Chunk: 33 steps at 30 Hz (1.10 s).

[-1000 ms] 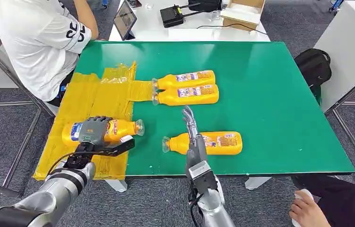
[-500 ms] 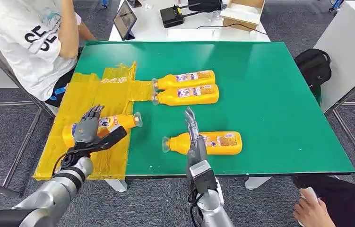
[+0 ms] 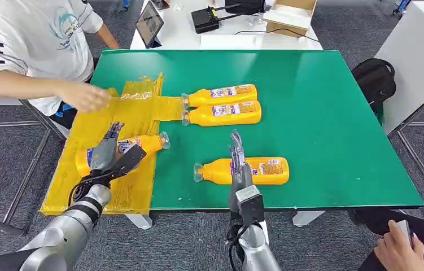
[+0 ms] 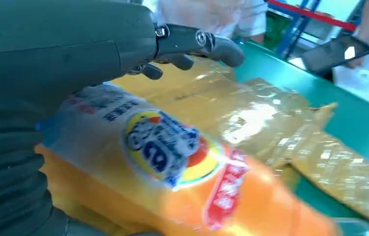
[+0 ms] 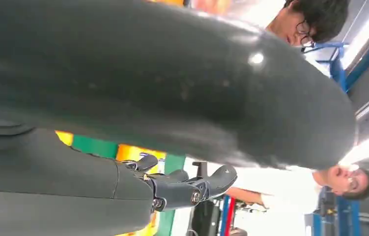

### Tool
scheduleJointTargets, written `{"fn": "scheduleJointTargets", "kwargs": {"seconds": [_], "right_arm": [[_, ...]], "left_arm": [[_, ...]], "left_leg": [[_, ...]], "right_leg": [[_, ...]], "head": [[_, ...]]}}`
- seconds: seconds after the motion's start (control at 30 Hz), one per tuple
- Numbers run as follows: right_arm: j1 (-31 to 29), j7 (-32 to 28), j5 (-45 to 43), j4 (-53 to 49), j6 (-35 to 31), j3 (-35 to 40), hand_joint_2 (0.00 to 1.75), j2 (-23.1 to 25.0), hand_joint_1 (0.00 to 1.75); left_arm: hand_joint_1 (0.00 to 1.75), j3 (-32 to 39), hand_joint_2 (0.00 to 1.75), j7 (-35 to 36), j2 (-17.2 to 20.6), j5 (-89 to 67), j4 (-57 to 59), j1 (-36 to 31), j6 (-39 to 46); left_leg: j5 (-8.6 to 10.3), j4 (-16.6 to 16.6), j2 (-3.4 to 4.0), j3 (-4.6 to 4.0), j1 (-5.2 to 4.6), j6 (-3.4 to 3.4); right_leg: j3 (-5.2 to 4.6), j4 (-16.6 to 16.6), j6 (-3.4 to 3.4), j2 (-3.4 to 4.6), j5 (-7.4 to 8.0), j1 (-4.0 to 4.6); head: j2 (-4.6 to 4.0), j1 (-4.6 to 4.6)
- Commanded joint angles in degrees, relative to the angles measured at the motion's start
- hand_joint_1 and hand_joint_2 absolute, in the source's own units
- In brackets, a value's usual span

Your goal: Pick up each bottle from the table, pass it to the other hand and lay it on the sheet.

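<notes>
Silver ribbed left arm (image 3: 57,240), black cable, dark grey left hand (image 3: 106,153).

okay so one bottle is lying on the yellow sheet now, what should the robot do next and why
Probably lift the left robot hand clear of the bottle on the sheet; its fingers are spread, so that bottle looks released. The right robot hand already hovers open by the nearest bottle on the green table, the likely next pick.
</notes>
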Motion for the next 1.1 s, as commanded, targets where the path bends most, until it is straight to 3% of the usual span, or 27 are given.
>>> {"fn": "scheduleJointTargets", "kwargs": {"seconds": [0.03, 0.13, 0.3, 0.33, 0.4, 0.47, 0.77, 1.1], "right_arm": [[-3.4, -1.1, -0.7, 6.8, 0.7, -3.8, 0.00, -0.1, 0.00], [-3.6, -0.9, -0.9, 7.4, 0.8, -3.5, 0.00, -0.1, 0.00], [-4.0, 0.2, 5.4, 8.5, -0.1, -2.2, 0.00, -0.1, 0.00], [-4.5, 0.8, 9.8, 8.8, -1.7, -1.6, 1.75, -0.4, 0.00], [-4.6, 0.9, 9.9, 8.7, -1.7, -1.7, 1.75, -0.4, 0.00], [-5.6, 3.4, 16.8, 8.7, -3.8, -1.0, 1.75, -1.7, 0.00], [-8.2, 14.4, 33.6, 7.7, -8.4, 1.2, 1.75, -7.6, 0.00], [-8.1, 15.3, 34.5, 7.6, -8.2, 1.3, 1.75, -7.9, 0.00]], "left_arm": [[0.00, 7.8, 1.75, -5.5, -1.8, 7.7, -3.0, -3.2, -10.4], [0.00, 10.1, 1.75, -8.4, -3.4, 13.1, -6.7, -2.6, -12.4], [0.00, 2.4, 1.75, -8.4, -6.1, 25.5, -24.3, 4.4, -3.9], [0.00, -1.9, 1.75, -8.4, -6.2, 26.9, -30.9, 7.3, 4.2], [0.00, -2.1, 1.75, -8.4, -6.6, 26.7, -31.1, 7.7, 4.6], [0.00, -5.2, 1.75, -8.4, -7.6, 29.6, -38.7, 11.5, 9.7], [0.00, -13.6, 1.75, -8.4, -8.2, 40.6, -55.3, 24.2, 9.9], [0.00, -14.0, 1.75, -8.4, -8.1, 41.0, -56.1, 24.9, 10.2]], "left_leg": [[-0.08, 0.0, -0.04, 0.15, 0.04, 0.08], [-0.08, 0.0, -0.04, 0.13, 0.03, 0.08], [-0.07, 0.0, 0.00, 0.11, 0.01, 0.07], [-0.10, 0.0, 0.02, 0.20, 0.00, 0.10], [-0.09, 0.0, 0.11, 0.11, -0.01, 0.07], [-0.18, 0.0, 0.03, 0.28, 0.01, 0.13], [-0.16, 0.0, 0.01, 0.22, -0.02, 0.14], [-0.14, 0.0, -0.02, 0.19, -0.02, 0.11]], "right_leg": [[0.19, 0.0, -0.14, -0.11, -0.08, 0.07], [0.17, 0.0, -0.14, -0.11, -0.08, 0.07], [0.13, 0.0, -0.10, -0.06, -0.06, 0.04], [0.22, -0.1, -0.13, -0.05, -0.09, 0.05], [0.09, 0.0, -0.09, 0.06, -0.04, 0.02], [0.30, -0.1, -0.17, -0.06, -0.14, 0.06], [0.27, -0.1, -0.13, -0.03, -0.10, 0.03], [0.22, 0.0, -0.15, -0.06, -0.11, 0.04]], "head": [[0.00, 0.00], [0.00, 0.00], [0.00, 0.00], [0.00, 0.00], [0.00, -0.02], [0.00, -0.02], [0.00, 0.00], [0.00, -0.02]]}}
